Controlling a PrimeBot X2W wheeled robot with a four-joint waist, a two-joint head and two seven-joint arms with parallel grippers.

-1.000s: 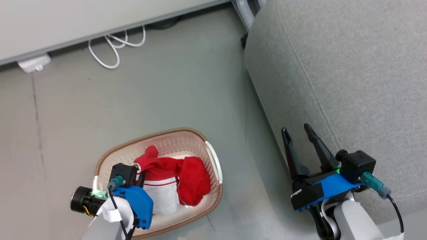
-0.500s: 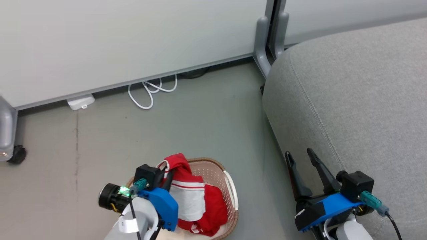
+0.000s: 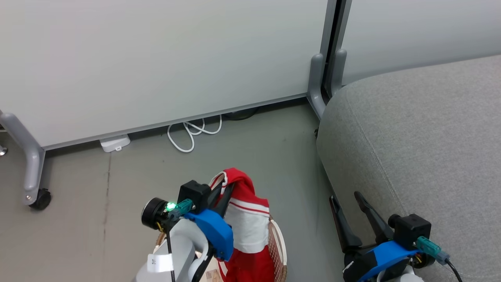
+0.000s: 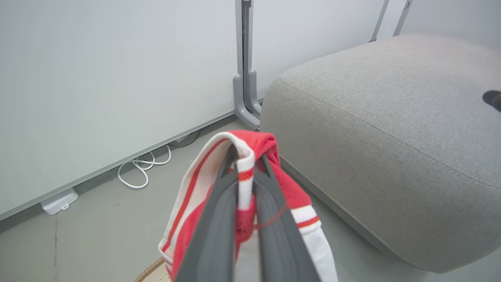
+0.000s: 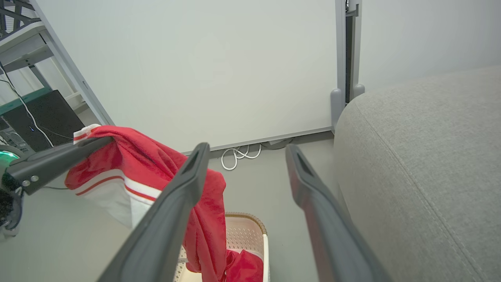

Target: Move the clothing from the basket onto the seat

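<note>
Above the basket (image 3: 280, 250), my left gripper (image 4: 245, 159) was clamped on the red-and-white garment (image 3: 250, 227), hanging long axis down; the grey seat (image 3: 411, 137) lay to its right, my right gripper (image 3: 346, 197) spread empty beside it.

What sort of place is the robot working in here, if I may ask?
Probably an office or lab staged as a lounge: wheeled partition panels, a grey sofa seat, a loose white cable on bare floor.

The smooth grey-green floor (image 3: 98, 227) carries a cream perforated plastic basket (image 3: 277, 250) at bottom centre and a large light grey fabric seat (image 3: 422, 156) at right. A looped white cable (image 3: 191, 135) and a small white box (image 3: 115, 143) lie mid-frame, with a black caster (image 3: 40, 199) at left.
</note>
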